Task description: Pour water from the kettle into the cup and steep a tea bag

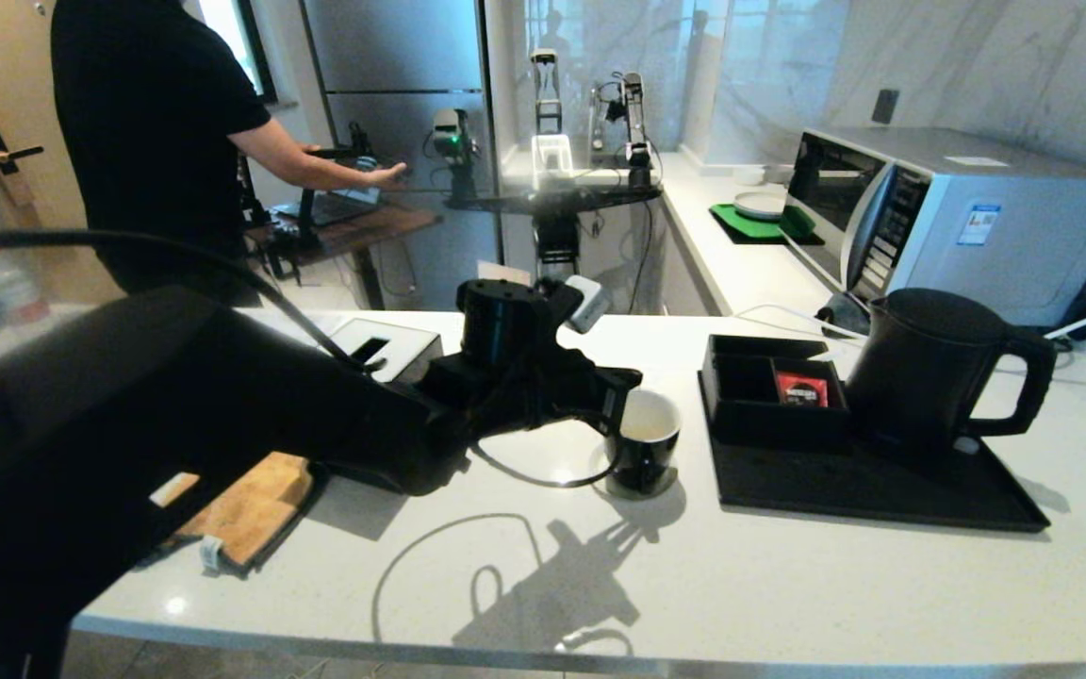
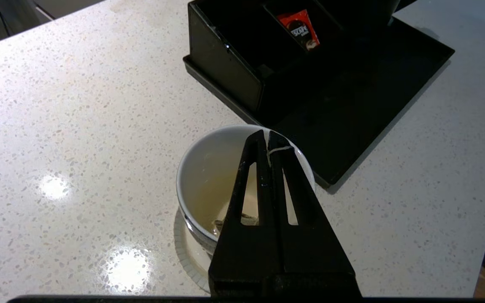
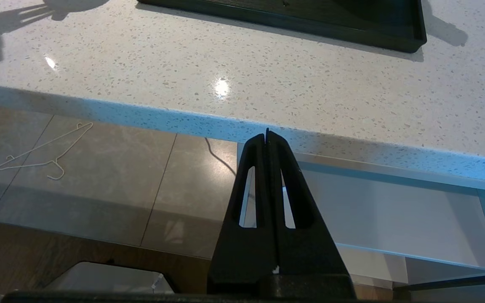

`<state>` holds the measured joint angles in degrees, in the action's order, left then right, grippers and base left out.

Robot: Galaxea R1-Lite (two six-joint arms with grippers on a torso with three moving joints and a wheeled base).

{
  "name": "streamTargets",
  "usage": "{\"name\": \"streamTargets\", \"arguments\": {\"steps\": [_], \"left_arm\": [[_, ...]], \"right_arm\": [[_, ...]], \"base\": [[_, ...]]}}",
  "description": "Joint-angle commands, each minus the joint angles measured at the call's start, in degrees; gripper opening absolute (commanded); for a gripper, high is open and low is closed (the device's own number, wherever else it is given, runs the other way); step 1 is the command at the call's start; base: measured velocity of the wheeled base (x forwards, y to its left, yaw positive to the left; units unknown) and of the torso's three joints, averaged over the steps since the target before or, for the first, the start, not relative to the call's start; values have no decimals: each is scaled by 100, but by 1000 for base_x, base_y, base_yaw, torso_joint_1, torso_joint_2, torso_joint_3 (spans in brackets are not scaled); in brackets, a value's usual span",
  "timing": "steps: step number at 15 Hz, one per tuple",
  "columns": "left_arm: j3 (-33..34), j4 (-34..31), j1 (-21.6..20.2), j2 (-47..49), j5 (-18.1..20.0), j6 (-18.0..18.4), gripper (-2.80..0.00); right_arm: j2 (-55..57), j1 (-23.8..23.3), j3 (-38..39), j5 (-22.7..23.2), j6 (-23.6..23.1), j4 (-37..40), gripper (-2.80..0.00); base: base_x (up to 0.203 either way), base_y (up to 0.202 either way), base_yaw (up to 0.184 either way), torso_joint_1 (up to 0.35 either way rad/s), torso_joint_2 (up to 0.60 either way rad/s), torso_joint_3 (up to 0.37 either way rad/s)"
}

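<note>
While the head view is hiding it, the left pincer (image 2: pixel 267 136) is pinching the thin white string (image 2: pixel 279 149) above the glossy cup (image 2: pixel 202 168).

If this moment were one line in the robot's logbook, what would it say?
left gripper: shut on tea bag string, over cup | tea bag: in water | kettle: on tray | right gripper: shut, parked
</note>
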<state>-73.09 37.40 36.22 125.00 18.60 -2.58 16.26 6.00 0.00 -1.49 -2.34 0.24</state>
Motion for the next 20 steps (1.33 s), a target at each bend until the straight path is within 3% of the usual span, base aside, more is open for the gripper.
{"name": "streamTargets", "arguments": {"steps": [1, 20], "left_arm": [[6, 22, 8, 68, 12, -5, -280], [-375, 30, 8, -451, -31, -32, -280]], "right_arm": [[8, 7, 0, -1, -3, 2, -280], [9, 1, 0, -1, -3, 2, -280]], "base": [[0, 0, 0, 0, 0, 0], [0, 0, 0, 0, 0, 0]]}}
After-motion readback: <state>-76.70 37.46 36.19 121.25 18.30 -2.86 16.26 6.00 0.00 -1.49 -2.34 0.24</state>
